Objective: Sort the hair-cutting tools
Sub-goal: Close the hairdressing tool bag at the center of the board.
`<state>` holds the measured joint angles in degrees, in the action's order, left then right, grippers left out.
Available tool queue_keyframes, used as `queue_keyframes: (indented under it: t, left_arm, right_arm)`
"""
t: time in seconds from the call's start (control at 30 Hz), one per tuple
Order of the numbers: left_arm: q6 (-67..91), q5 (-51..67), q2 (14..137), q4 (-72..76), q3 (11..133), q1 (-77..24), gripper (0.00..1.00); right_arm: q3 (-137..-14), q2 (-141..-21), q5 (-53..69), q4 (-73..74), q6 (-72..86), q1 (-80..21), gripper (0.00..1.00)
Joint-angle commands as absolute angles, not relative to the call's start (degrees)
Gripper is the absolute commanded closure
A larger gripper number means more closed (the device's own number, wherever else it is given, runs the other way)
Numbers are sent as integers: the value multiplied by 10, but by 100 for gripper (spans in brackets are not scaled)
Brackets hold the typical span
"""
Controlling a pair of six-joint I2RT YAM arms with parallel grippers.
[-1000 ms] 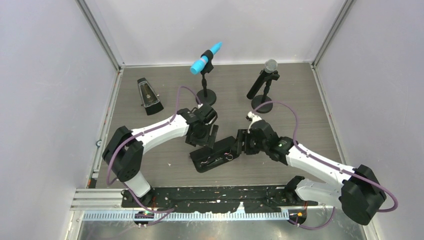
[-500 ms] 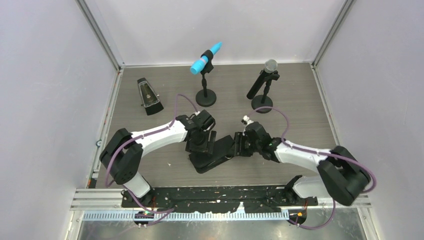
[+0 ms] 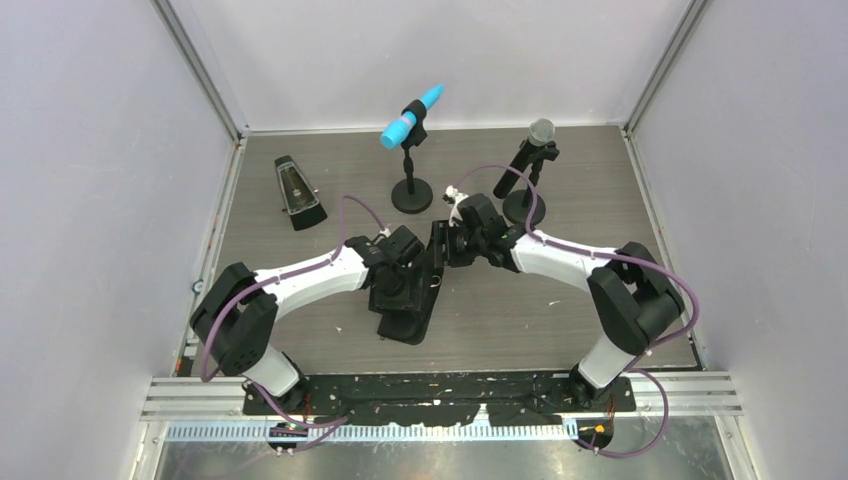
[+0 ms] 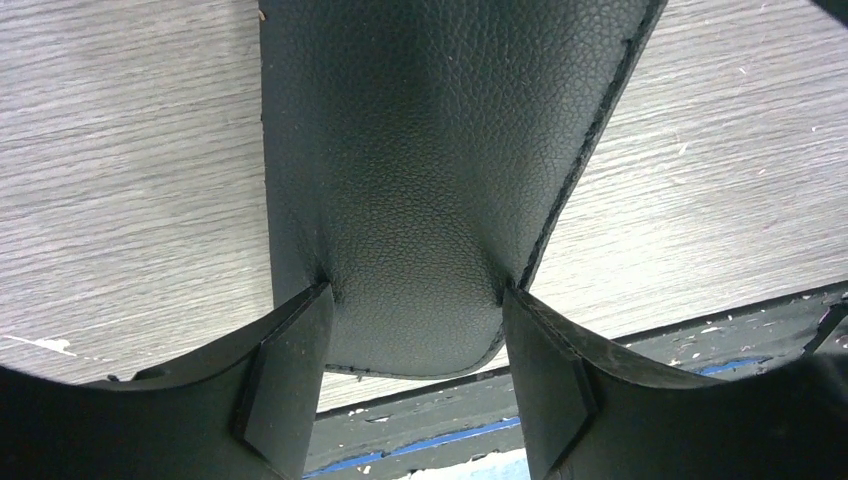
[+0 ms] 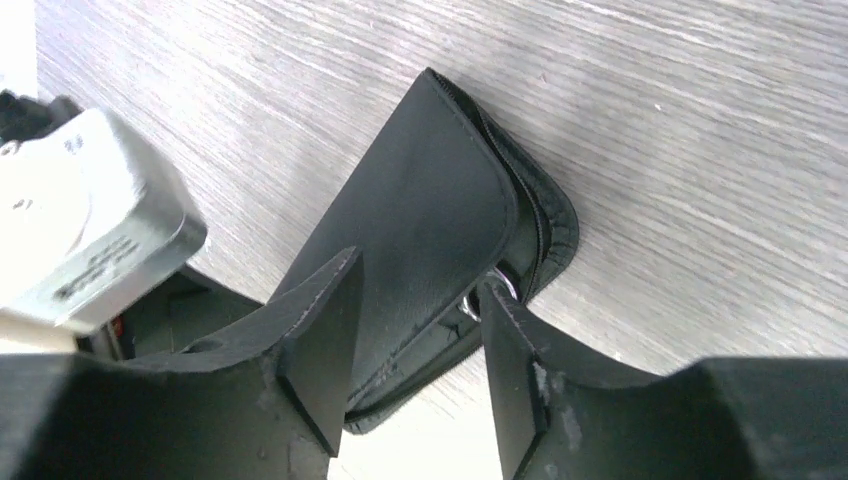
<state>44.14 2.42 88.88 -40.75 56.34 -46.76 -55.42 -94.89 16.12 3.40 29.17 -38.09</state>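
Note:
The black zip case (image 3: pixel 412 300) lies folded on the table, running from near to far. My left gripper (image 3: pixel 390 290) is over its near half; in the left wrist view its fingertips (image 4: pixel 290 380) pinch the leathery cover (image 4: pixel 420 200) from both sides, creasing it. My right gripper (image 3: pixel 447 245) is at the far end, part open across the case's corner (image 5: pixel 430 220). A silver ring (image 5: pixel 497 290) pokes out at the zip beside one right finger; I cannot tell whether it is a scissor handle. The other hair-cutting tools are hidden.
A black metronome (image 3: pixel 298 190) stands at the back left. A blue microphone (image 3: pixel 412 115) on a round-based stand and a black microphone (image 3: pixel 530 160) on its stand rise just behind the grippers. Grey walls close in the table on three sides.
The case lay open with tools showing. The right gripper swung its end up and to the left, so the case turned lengthwise and folded. The left gripper slid toward the near end.

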Motion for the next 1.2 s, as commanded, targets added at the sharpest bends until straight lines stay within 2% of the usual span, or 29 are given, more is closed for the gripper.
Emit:
queue_keyframes:
  t: [0.0, 0.17, 0.37, 0.53, 0.73, 0.97, 1.17]
  left_arm:
    - [477, 15, 875, -400, 564, -468, 36]
    - [503, 45, 871, -372, 559, -468, 38]
    - [510, 42, 863, -376, 562, -468, 38]
    - [510, 17, 827, -392, 556, -459, 28]
    - [491, 5, 759, -380, 531, -393, 25]
    - [471, 40, 777, -333, 534, -346, 24]
    - [473, 66, 848, -310, 543, -339, 26]
  right_arm:
    - [-536, -880, 131, 64, 296, -380, 43]
    - [-474, -845, 130, 37, 345, -380, 36]
    - [-461, -884, 159, -24, 371, -380, 38]
    - [-457, -896, 171, -59, 375, -380, 41]
    - [-447, -892, 143, -58, 363, -373, 52]
    - [-464, -919, 150, -66, 365, -371, 70]
    - [-454, -919, 142, -72, 368, -371, 71]
